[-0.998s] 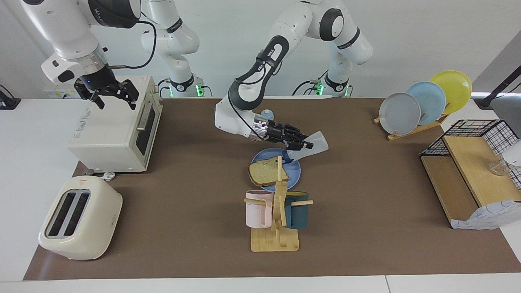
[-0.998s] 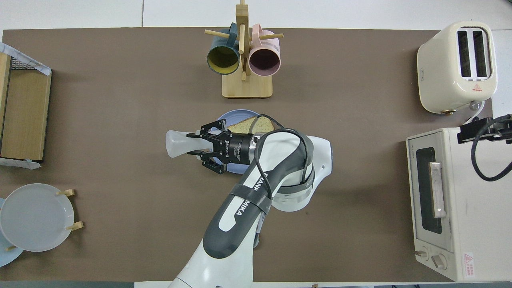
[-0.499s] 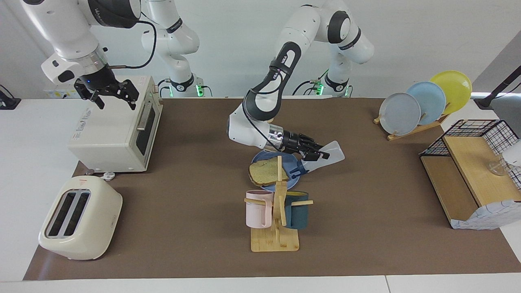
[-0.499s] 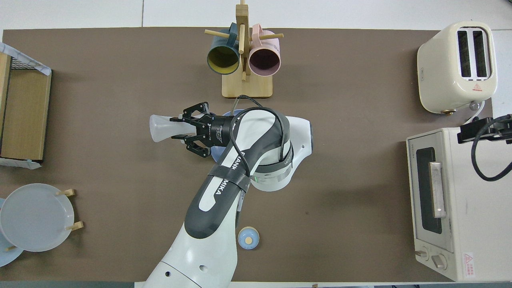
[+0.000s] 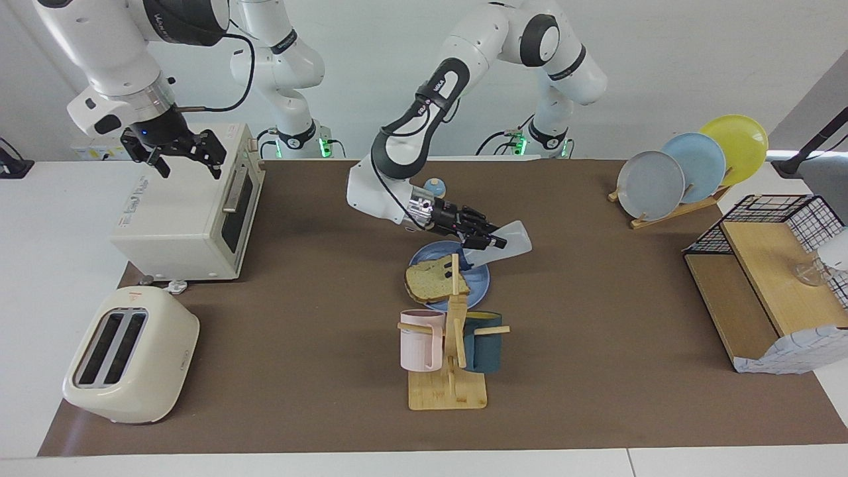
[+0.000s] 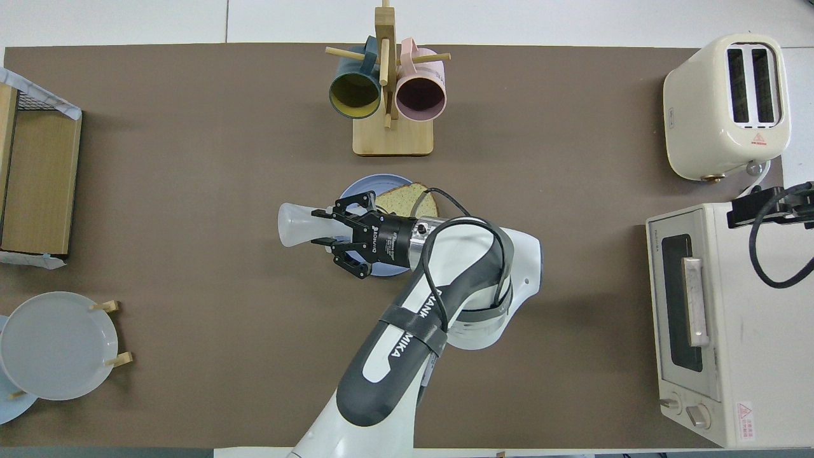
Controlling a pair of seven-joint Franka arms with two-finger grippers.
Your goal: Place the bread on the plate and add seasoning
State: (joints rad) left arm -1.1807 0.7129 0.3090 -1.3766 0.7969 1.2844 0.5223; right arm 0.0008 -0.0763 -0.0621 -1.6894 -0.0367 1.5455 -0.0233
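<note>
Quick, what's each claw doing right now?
Left claw: shut on the seasoning bottle, tipped over the plate.
Right claw: open, empty, over the oven.

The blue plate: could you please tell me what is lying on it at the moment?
The bread lies flat on the plate, toward the right arm's end. The left gripper holds the seasoning tilted over the plate's other edge. In the overhead view the gripper covers part of the plate.

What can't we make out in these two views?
- Seasoning bottle: cap hidden in the overhead view by the left tool; whether anything pours out is too small to tell.
- Bread: partly covered by the mug tree in the facing view, by the left arm in the overhead.
- Right tool: cut off by the overhead view's edge.
- Bell: hidden under the arm overhead.
</note>
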